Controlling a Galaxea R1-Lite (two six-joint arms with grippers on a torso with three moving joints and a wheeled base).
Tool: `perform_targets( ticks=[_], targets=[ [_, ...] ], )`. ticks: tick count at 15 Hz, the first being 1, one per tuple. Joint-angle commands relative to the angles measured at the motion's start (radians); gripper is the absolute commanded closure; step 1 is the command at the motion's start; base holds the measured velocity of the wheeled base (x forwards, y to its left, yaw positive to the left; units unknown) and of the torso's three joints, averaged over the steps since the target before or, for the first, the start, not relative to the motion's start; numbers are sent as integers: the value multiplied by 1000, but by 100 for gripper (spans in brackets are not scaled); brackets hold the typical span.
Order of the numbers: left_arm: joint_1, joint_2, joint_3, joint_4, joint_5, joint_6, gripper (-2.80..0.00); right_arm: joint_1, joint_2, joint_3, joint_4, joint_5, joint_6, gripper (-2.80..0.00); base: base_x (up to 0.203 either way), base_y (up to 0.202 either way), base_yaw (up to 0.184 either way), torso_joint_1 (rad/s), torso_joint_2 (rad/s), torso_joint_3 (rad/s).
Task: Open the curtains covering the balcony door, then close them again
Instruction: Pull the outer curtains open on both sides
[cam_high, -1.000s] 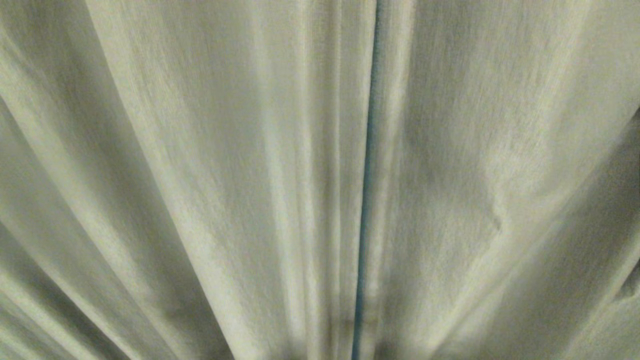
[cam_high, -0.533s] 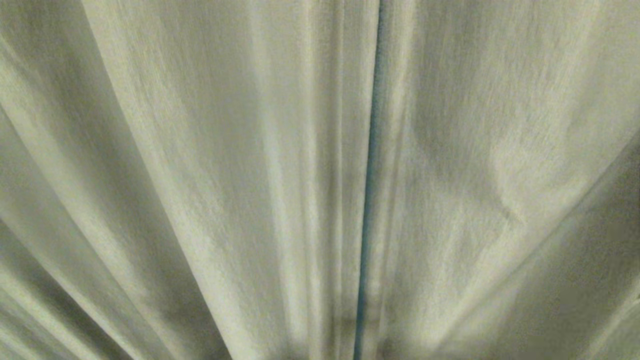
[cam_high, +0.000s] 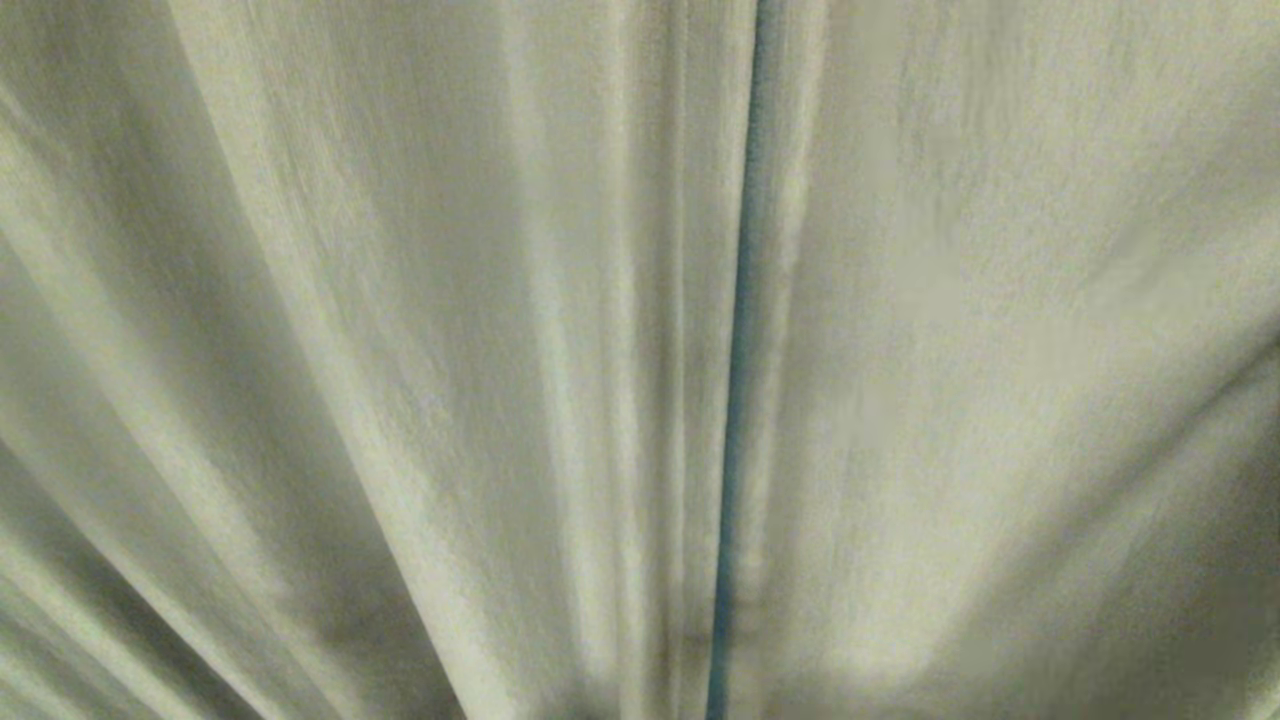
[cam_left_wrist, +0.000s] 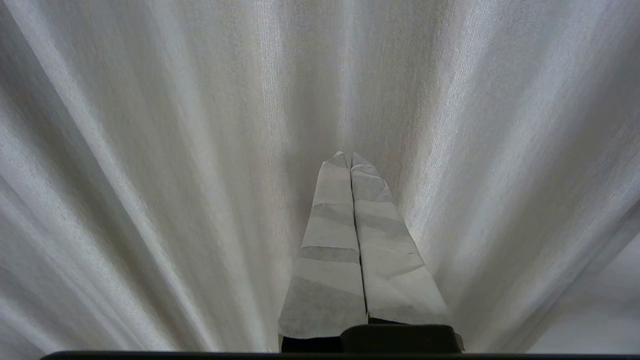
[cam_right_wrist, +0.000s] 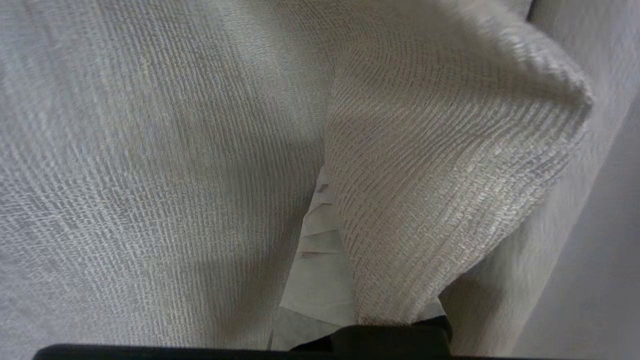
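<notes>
The curtains (cam_high: 400, 350) fill the head view, two heavy panels meeting at a thin dark slit right of centre. The left tool (cam_left_wrist: 350, 165), fingers pressed together and empty, points at the pleated fabric. The right tool (cam_right_wrist: 320, 240), closed, is half buried under a curtain fold.

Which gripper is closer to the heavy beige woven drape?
Right. The right gripper is buried in the heavy beige woven drape; the left gripper points at pleated fabric, apparently short of it.
</notes>
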Motion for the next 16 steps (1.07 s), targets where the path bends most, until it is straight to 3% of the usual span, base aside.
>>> perform_targets(
  ticks=[1, 7, 16],
  targets=[
    [0, 0, 0, 0, 0, -1, 0, -75, 47, -58, 8, 4, 1, 0, 0, 0, 0, 0, 0, 0],
    [0, 0, 0, 0, 0, -1, 0, -243, 141, -148, 12, 26, 9, 0, 0, 0, 0, 0, 0, 0],
    [0, 0, 0, 0, 0, -1, 0, -463, 280, -255, -2, 109, 85, 0, 0, 0, 0, 0, 0, 0]
  ],
)
